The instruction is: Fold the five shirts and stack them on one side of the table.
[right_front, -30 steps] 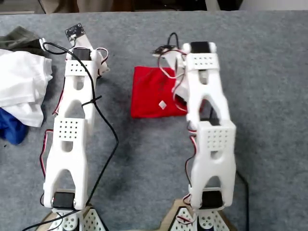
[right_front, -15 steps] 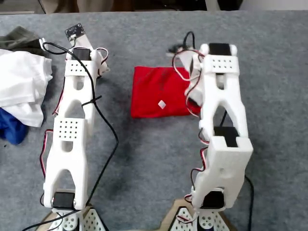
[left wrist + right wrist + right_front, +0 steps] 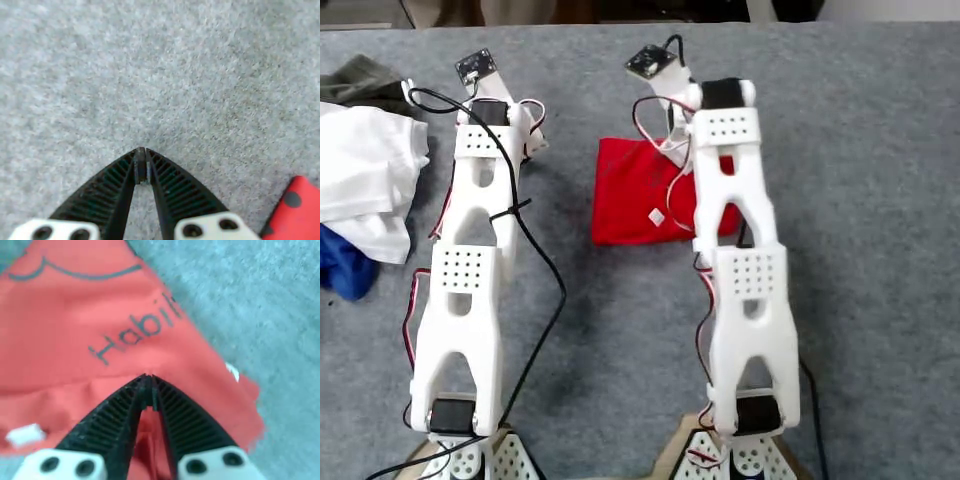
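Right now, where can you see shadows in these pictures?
High view: a soft shadow lies on the table beside the left arm. Left wrist view: even light, no glare around the left gripper. Right wrist view: the red shirt darkens under the right gripper.

dark lettering [image 3: 134, 335] is printed on the red shirt [image 3: 60, 305], a single slanted line of a capital and small letters just beyond the tips of the right jaws, its end lost at the shirt's edge. a small white tag [image 3: 22, 435] beside those jaws shows no print that can be read.
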You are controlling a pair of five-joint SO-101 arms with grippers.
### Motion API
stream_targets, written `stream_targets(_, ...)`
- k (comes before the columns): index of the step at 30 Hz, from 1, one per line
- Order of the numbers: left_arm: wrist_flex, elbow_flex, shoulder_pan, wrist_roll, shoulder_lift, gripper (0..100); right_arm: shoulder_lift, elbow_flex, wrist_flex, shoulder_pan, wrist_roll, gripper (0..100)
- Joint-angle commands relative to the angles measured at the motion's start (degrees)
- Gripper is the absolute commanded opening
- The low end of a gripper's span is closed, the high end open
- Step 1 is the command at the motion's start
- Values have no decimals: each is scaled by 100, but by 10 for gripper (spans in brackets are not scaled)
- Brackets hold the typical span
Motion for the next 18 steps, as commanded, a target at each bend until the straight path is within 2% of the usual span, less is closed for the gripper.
stream_targets(1,-105,-316,-26,18,-75,19,532,-1297,651,-40,-53,5)
stream_targets(4,-105,-316,-18,18,-75,19,840,-1754,1073,-13,-53,5)
stream_targets(8,-105,-316,-18,18,-75,19,848,-1411,1073,154,-62,5)
stream_targets(18,-105,-316,-18,18,-75,19,-787,1156,1055,207,-35,5)
